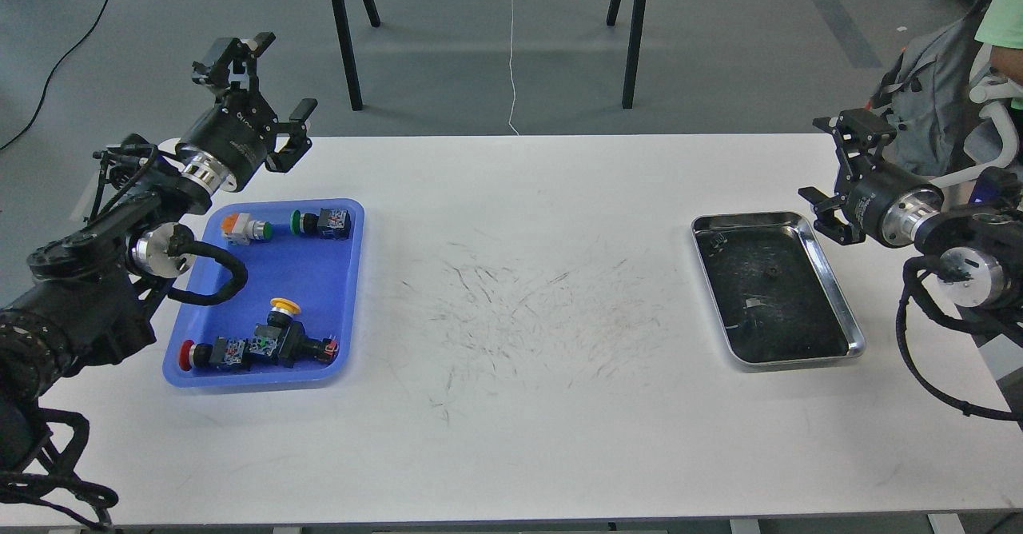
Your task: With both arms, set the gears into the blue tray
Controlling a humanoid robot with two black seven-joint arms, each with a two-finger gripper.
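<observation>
The blue tray lies at the table's left side. It holds several push-button switches, and I see no gears in it. A tiny black gear sits on the dark floor of the silver tray, and another small dark piece lies near that tray's back left corner. My left gripper hangs open and empty above the table's far edge, just behind the blue tray. My right gripper is open and empty, raised to the right of the silver tray's back corner.
The silver metal tray sits at the right of the white table. The push-button switches crowd the blue tray's back and front ends. A backpack and a person are off the table's far right corner.
</observation>
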